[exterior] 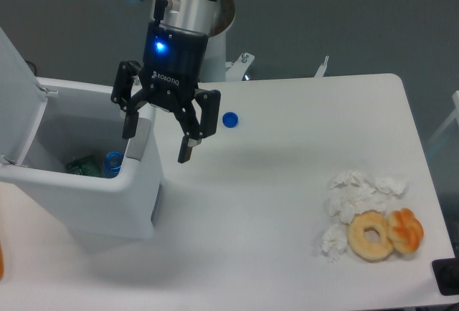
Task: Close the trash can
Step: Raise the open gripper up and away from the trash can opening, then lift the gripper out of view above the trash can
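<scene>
The trash can (100,196) is a large white boxy bin at the left of the table. Its flat white lid (16,89) stands raised at the far left, leaving the bin uncovered. Inside lie a green item (84,165) and a blue bottle-like item (112,163). My gripper (156,137) hangs open over the bin's right rim. One finger (130,121) is above the bin's inside edge and the other finger (188,142) is outside it over the table. Nothing sits between the fingers.
A small blue cap (229,119) lies on the white table (287,203) just right of the gripper. At the front right sit crumpled white tissues (355,196), a donut (371,235) and an orange pastry (406,230). The table's right edge runs close by them.
</scene>
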Robot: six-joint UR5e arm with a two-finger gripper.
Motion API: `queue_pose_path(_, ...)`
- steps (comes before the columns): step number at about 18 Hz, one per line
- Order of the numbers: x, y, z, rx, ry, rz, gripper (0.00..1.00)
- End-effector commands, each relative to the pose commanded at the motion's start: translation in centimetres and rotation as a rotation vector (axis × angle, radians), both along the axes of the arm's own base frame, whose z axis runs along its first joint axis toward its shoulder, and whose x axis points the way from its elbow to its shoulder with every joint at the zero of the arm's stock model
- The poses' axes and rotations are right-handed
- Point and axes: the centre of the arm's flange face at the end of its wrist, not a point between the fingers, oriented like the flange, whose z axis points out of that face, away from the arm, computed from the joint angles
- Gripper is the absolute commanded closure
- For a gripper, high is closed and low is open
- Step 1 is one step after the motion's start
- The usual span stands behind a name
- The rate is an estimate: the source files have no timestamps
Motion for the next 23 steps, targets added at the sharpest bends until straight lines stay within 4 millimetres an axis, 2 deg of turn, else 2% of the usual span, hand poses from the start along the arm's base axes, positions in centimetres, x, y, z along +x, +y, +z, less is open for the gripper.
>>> queue_pose_path(3, 0.6, -0.1, 0.1, 0.003, -0.001, -0.005, 0.0)
queue_pose_path(6, 2.2, 0.5, 0.0, 0.008, -0.023, -0.031, 0.0)
queue_pose_path(11, 3.4, -0.8, 0.0, 0.002, -0.033, -0.03, 0.0)
queue_pose_path(16, 3.9, -1.2, 0.4, 0.013, -0.161, 0.097, 0.0)
queue_pose_path(18, 4.1, -1.5, 0.9, 0.022, -0.203, 0.144, 0.0)
queue_pose_path(23, 5.7, -3.0, 4.5, 0.09, -0.345, 0.306, 0.0)
